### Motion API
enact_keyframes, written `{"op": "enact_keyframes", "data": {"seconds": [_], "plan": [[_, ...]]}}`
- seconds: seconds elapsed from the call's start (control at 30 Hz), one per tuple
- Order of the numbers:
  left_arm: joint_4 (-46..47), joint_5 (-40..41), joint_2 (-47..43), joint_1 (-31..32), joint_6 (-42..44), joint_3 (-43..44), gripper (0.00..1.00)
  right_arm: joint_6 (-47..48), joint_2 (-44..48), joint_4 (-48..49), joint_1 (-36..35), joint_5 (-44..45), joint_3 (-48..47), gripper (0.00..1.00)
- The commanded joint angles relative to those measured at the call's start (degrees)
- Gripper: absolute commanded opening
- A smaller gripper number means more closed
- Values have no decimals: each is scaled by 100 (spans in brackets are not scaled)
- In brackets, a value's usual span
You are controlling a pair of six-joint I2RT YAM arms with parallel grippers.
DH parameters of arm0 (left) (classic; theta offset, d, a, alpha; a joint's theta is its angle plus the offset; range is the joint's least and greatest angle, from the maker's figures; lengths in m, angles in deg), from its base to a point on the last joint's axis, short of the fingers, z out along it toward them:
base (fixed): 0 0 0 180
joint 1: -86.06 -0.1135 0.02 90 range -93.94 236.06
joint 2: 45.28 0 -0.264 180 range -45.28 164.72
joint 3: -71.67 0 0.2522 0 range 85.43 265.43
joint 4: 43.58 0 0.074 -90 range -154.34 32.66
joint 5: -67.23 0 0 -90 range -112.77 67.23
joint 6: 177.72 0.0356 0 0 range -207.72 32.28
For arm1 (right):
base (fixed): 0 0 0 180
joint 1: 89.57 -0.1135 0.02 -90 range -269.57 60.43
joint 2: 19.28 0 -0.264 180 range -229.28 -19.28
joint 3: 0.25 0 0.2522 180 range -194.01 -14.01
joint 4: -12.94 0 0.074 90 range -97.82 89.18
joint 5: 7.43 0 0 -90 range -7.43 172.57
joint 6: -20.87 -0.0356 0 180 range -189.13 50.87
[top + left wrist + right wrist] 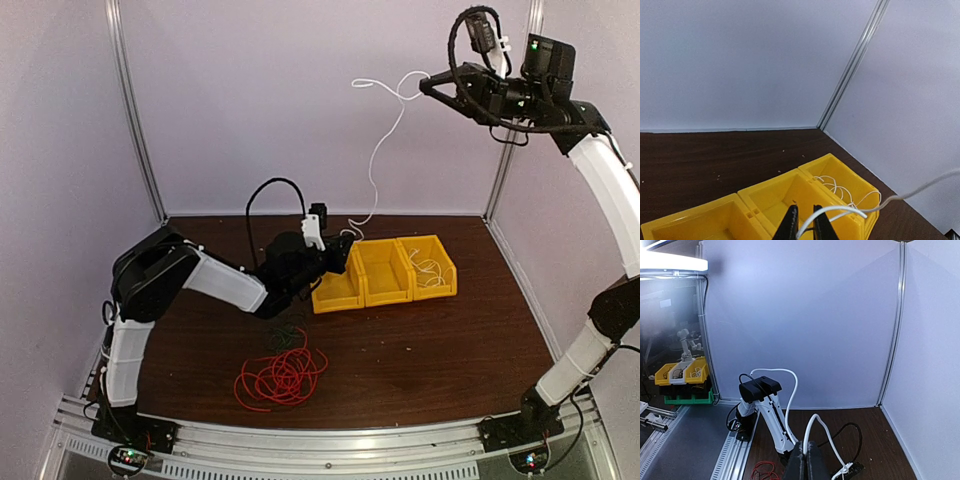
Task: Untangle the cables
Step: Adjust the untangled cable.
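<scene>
**White cable strung between two claws**

The thin white cable (pixel 385 140) is carried through the air between both arms. The right claw (pixel 428 86) is raised high near the back wall and is closed on the cable, with a short end left curling beyond it. The left claw (pixel 343 252) is set low over a row of three joined yellow plastic bins (pixel 385 292), its fingers narrowed onto the same cable. Another white cable is coiled in the rightmost bin. The long red cable (pixel 283 375) is laid in many loose loops on the dark wooden table (pixel 430 350) in front of the bins. The thin dark green cable (pixel 288 336) is seen just behind it.
</scene>
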Motion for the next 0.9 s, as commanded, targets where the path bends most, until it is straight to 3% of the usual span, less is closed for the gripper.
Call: {"op": "enact_keyframes", "data": {"seconds": [0.0, 0.27, 0.53, 0.73, 0.87], "plan": [[-208, 255, 66, -118, -512, -121, 12, -705, 11, 699, 352, -468, -318, 0], [-851, 99, -114, -400, -257, 44, 14, -1449, 20, 1472, 882, -841, -594, 0], [-921, 275, -1082, -1128, 377, -761, 18, -1625, 274, 1570, 1477, -1041, -603, 0], [-1107, 294, -1852, -1857, 613, -1421, 20, -1407, 327, 1323, 1587, -1028, -571, 0], [-1227, 80, -2245, -2059, 905, -1595, 26, -715, 277, 698, 1603, -659, -478, 0]]}}
